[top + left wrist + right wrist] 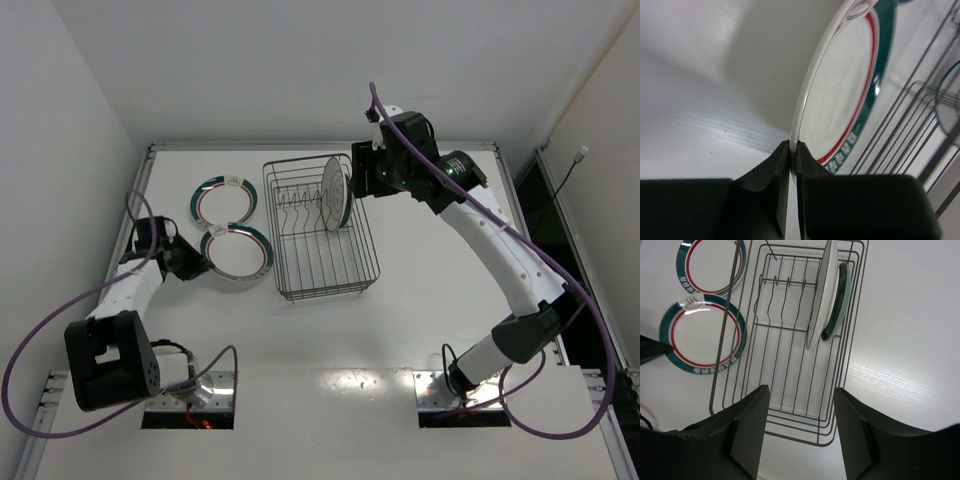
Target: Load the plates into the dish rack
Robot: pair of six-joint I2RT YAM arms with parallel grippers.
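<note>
The dark wire dish rack point(322, 262) stands mid-table. A white plate point(334, 191) and the smaller teal plate point(347, 195) stand upright in its tines; both show in the right wrist view, white point(823, 290) and teal point(841, 295). Two teal-and-red banded plates lie left of the rack. The far one point(224, 200) is flat on the table. My left gripper point(196, 263) is shut on the left rim of the near one point(238, 252), which is tilted off the table point(845, 95). My right gripper point(800, 405) is open and empty above the rack's far end.
The table's raised edge point(140, 200) runs close behind the left arm. The rack's near wall point(920, 115) stands just beyond the held plate. Walls close in the back and both sides.
</note>
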